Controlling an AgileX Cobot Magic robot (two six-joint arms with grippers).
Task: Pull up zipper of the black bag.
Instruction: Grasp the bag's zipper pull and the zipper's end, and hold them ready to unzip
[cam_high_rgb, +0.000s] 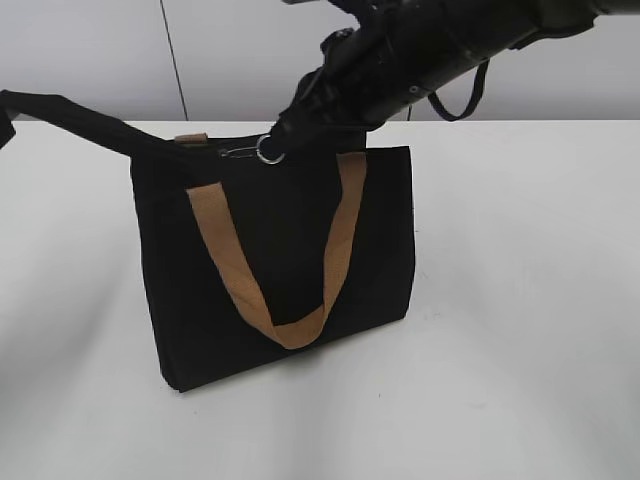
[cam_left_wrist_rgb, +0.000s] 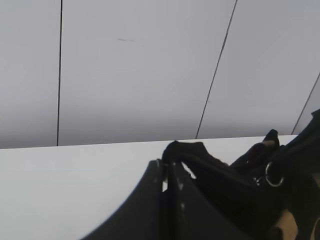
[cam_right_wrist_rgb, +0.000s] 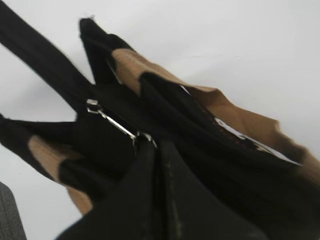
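The black bag (cam_high_rgb: 270, 262) stands upright on the white table, its tan handle (cam_high_rgb: 338, 240) hanging down the front. The zipper (cam_high_rgb: 262, 151), a silver pull tab with a round ring, sits on the top edge left of the middle. My right gripper (cam_high_rgb: 287, 128) reaches in from the upper right and is shut on the zipper's ring (cam_right_wrist_rgb: 142, 137); the tab and slider (cam_right_wrist_rgb: 93, 106) stretch away from it. My left gripper (cam_left_wrist_rgb: 165, 167) is shut on a black fabric end of the bag (cam_left_wrist_rgb: 192, 150), pulled taut to the left (cam_high_rgb: 90, 125). The ring also shows in the left wrist view (cam_left_wrist_rgb: 273, 174).
The white table (cam_high_rgb: 520, 300) lies around the bag on every side. A grey panelled wall (cam_high_rgb: 150, 50) stands behind it. A loose black cable loop (cam_high_rgb: 465, 100) hangs from the right arm above the bag's right corner.
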